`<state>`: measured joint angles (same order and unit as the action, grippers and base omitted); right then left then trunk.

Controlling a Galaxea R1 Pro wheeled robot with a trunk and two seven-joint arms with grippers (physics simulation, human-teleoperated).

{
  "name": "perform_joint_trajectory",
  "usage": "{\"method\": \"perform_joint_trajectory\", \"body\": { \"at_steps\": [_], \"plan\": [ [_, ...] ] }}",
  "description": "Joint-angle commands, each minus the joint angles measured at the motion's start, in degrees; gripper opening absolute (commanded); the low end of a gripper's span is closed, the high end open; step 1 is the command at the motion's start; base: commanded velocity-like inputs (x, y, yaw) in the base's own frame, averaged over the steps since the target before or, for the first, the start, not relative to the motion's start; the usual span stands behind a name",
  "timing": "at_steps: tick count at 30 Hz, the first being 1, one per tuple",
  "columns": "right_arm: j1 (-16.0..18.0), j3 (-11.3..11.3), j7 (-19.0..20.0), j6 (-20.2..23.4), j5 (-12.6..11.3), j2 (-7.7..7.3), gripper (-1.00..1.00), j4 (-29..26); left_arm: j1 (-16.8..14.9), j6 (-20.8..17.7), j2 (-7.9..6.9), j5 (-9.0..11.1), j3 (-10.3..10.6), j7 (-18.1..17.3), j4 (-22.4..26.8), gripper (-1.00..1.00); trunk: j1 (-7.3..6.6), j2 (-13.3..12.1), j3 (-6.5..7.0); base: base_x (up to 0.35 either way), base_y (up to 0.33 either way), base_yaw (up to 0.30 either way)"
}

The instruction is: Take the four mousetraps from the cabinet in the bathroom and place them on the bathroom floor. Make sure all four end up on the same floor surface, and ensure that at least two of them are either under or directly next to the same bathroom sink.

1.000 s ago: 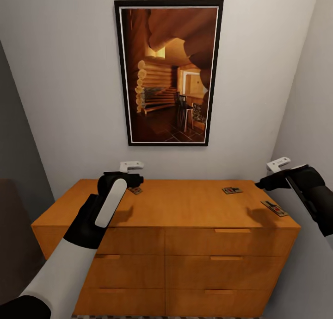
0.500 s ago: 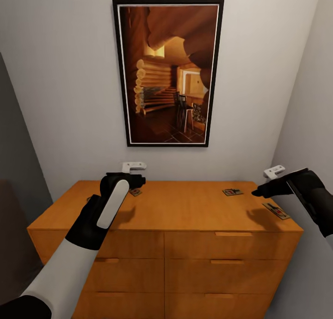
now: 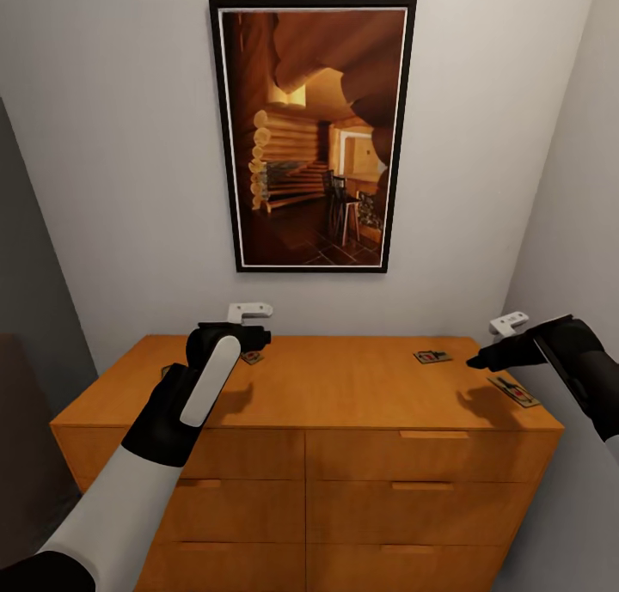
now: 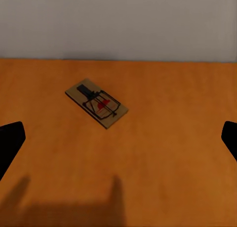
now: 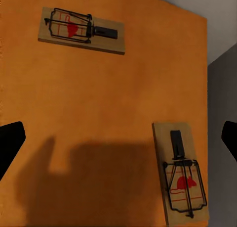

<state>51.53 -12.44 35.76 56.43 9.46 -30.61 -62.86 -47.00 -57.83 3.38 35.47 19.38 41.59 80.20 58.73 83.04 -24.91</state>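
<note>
Orange-brown wood makes up the cabinet (image 3: 344, 386), which sits low in the middle of the head view under a big picture (image 3: 314, 132) on the wall. Four traps show on its flat top, the fourth just peeking out from behind the left arm. One trap (image 3: 252, 357) lies near the back, partly hidden just behind the left gripper (image 3: 258, 338); in the left wrist view this trap (image 4: 97, 103) sits ahead between the spread fingers. A second trap (image 3: 432, 356) lies at the right back of the top. A third trap (image 3: 513, 392) lies at the far right edge, below the right gripper (image 3: 474, 362). The right wrist view shows that pair: one trap (image 5: 82, 30) at the upper left and one trap (image 5: 180, 175) at the lower right. Both grippers are wide apart and hold nothing. Each trap looks thin, light and stiff, a little wood board with a wire spring on top. I think it is best to pinch the two long edges of the board and stay off the wire.
</note>
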Motion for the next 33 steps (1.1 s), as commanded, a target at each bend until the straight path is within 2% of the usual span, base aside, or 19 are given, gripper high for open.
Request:
{"method": "perform_joint_trajectory", "body": {
  "at_steps": [1, 14, 22, 33],
  "plan": [
    [0.07, -0.12, 0.85, 0.09, 0.6, -0.05, 1.0, 0.09, -0.05, -0.13, -0.01, 0.56, 0.05, 0.6, 0.04, 1.0, 0.0, 0.04, -0.07, 0.0, 0.0, 0.0],
    [0.07, 0.04, 5.27, 0.09, 1.08, -0.07, 1.0, 0.69, -0.02, -0.11, 0.05, 0.56, 0.05, 0.6, 0.04, 1.0, 0.0, 0.04, -0.07, 0.005, -0.005, 0.0],
    [0.07, 0.06, 5.59, 0.09, 0.74, -0.07, 1.0, 0.7, -0.02, -0.12, 0.04, 0.56, 0.05, 0.6, 0.04, 1.0, 0.0, 0.04, -0.07, 0.134, -0.119, 0.0],
    [0.07, 0.18, 5.71, 0.09, 0.57, -0.15, 1.0, 0.64, 0.13, -0.12, 0.01, 0.56, 0.05, 0.6, 0.04, 1.0, 0.0, 0.04, -0.07, 0.021, -0.019, 0.0]
  ]
}}
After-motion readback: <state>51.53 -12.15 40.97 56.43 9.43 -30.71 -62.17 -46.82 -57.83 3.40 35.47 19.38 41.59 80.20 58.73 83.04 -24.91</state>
